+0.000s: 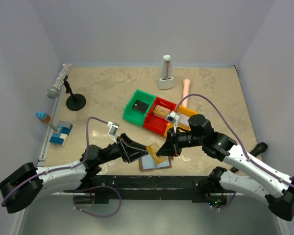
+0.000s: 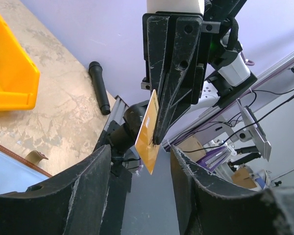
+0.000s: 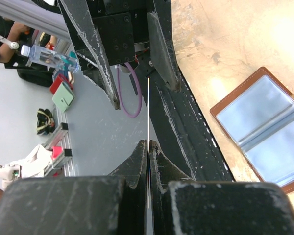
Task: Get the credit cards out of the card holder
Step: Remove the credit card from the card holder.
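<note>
Pinched flat between the pressed-together jaws of the right gripper (image 1: 165, 148): a thin gold plastic card (image 2: 148, 132), seen edge-on from that wrist. Spread to either side of it, touching neither face: the jaws of the left gripper (image 1: 136, 150). Looks like a mid-air handover at 6 o'clock of the beige marbled tabletop (image 1: 210, 98), right above its near edge.

Directly beneath, lying open and flat: the small bifold card holder with brown rim and pale grey-blue inner panels (image 1: 149, 164). Cannot tell whether more cards sit in its sleeves.

Likely trouble:
- Letting go on the right before a firm pinch on the left means a falling card. So close to the edge, could drop past 6 o'clock onto the black base rail (image 1: 152, 182) or out of reach.
- From the left wrist, hangs tilted across the gap rather than square to the fingers. Closing may catch only a corner and twist or flick it.
- Little card stands clear of the right fingertips, so a clash of finger on finger seems possible.

Room: bare surface at 9 and 3 o'clock of the holder. At 12 o'clock, hemmed by a row of green (image 1: 137, 110), red (image 1: 159, 117) and yellow plastic bins (image 1: 185, 111). Safer to carry away from 6 o'clock.
</note>
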